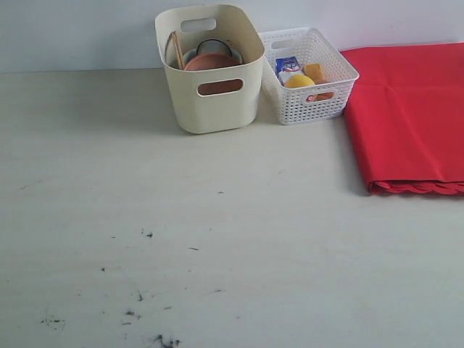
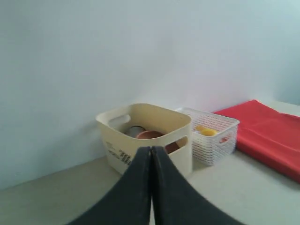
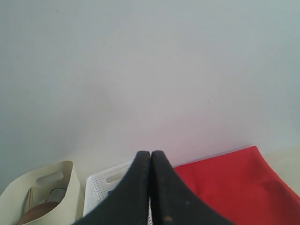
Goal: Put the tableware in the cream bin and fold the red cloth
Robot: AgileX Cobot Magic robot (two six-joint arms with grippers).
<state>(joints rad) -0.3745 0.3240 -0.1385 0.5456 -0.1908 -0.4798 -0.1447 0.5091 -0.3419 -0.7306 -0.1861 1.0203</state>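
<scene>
My left hand (image 2: pixel 151 151) has its two dark fingers pressed flat together with nothing between them, and my right hand (image 3: pixel 150 153) is the same, tips meeting and empty. From the exterior camera, the cream bin (image 1: pixel 210 109) stands upright at the far side of the surface (image 1: pixel 217 254), close to the wall (image 1: pixel 72 32). Inside it the round brown plate (image 1: pixel 212 61) leans at a tilt and also shows through the oval handle hole. The chopsticks (image 1: pixel 176 49) stand on end along the bin's left inner wall. Behind the plate sits a grey-rimmed vessel (image 1: pixel 214 46); I cannot tell whether it is a cup or a bowl. Just to the right of the bin, touching it or nearly so, is the white lattice basket (image 1: pixel 308 105), which holds a lemon (image 1: pixel 299 81), a small blue-and-white carton (image 1: pixel 288 67) and something orange I cannot make out. The red cloth (image 1: pixel 413 116) lies flat on the right, its left edge just beside the basket and its right part running out of the frame. It is doubled over, with layered scalloped edges along its near side. Dark specks dot the surface nearest the camera. Both wrist cameras look towards the wall, with the bin, the basket and the cloth beyond the fingertips.
</scene>
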